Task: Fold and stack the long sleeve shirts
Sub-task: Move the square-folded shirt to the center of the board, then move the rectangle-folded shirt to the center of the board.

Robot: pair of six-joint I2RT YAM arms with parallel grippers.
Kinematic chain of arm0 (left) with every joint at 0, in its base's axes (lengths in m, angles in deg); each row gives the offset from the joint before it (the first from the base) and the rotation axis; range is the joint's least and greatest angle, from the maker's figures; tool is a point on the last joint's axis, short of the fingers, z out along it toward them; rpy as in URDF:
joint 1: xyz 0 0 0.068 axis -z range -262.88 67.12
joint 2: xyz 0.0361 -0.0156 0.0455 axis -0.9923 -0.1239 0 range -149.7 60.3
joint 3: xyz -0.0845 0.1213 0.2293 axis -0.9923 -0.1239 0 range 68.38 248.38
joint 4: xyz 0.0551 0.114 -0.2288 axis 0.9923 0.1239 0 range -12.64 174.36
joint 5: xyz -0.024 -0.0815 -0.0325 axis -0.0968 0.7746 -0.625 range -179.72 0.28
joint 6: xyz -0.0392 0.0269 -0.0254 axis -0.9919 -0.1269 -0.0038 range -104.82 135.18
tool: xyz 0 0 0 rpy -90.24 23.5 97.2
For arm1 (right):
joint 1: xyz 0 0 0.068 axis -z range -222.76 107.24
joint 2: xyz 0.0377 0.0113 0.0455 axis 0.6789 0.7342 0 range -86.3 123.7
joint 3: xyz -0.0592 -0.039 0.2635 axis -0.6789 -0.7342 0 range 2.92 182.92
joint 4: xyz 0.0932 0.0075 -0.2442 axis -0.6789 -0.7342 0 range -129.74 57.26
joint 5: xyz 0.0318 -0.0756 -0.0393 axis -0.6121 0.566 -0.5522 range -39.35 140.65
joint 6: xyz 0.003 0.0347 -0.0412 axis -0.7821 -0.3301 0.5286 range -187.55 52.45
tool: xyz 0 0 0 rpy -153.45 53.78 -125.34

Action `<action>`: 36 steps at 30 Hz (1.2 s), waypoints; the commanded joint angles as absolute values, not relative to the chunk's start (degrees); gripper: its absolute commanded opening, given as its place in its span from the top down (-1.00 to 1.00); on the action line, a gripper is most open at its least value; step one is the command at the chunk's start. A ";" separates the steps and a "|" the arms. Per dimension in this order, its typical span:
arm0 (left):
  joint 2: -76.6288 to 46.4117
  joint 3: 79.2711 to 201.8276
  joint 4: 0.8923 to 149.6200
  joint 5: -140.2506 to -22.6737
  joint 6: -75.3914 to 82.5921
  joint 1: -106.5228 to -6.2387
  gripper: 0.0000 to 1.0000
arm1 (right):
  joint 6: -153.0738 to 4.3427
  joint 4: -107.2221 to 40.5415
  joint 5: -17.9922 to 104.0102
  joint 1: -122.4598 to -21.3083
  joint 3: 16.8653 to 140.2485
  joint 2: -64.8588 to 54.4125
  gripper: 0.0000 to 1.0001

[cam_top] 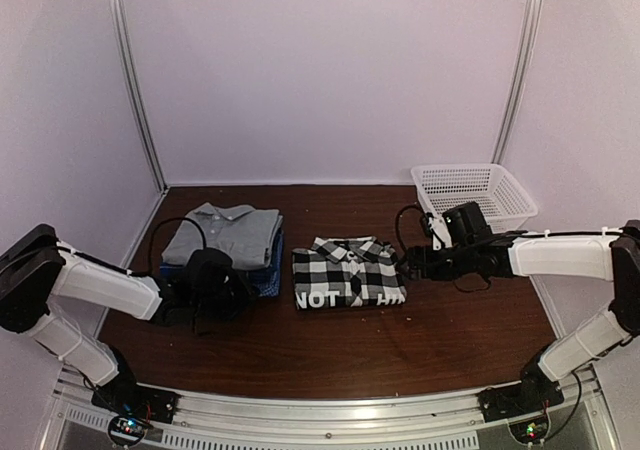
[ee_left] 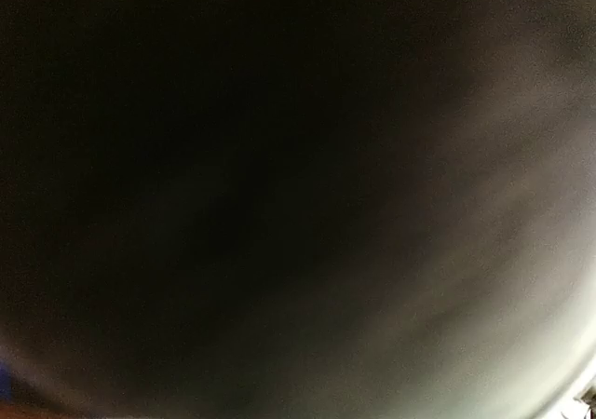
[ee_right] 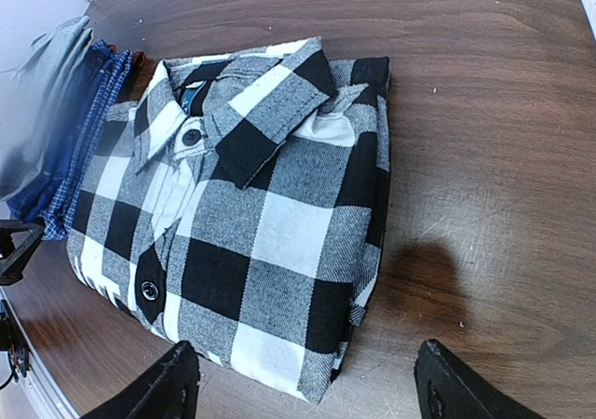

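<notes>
Right hand (cam_top: 408, 266) hovering low over desk (cam_top: 330, 355), fingers (ee_right: 172, 386) standing wide apart, gripping nothing. Folded plaid shirt (cam_top: 349, 272) lying flat just ahead of it, nearest edge sitting between fingers. Beyond plaid shirt, grey shirt (cam_top: 225, 232) resting atop blue shirts (cam_top: 270, 278). Left hand (cam_top: 215, 285) sitting at that stack's near edge. Its own camera showing only dark blur, so cannot tell whether open or closed. Basket (cam_top: 475, 190) standing near right hand, off to its side.

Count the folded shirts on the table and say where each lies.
3 at least: the black-and-white plaid shirt alone in the middle, the plain grey shirt topping the stack to its left, and blue cloth beneath that, which may be more than one shirt.
</notes>
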State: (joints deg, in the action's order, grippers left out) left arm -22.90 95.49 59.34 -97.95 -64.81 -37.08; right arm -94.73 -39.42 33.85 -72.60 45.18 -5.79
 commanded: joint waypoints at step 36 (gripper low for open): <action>-25.64 119.19 77.10 -96.47 -44.61 -25.05 0.48 | -95.19 -37.42 33.63 -71.94 52.20 8.45 -0.23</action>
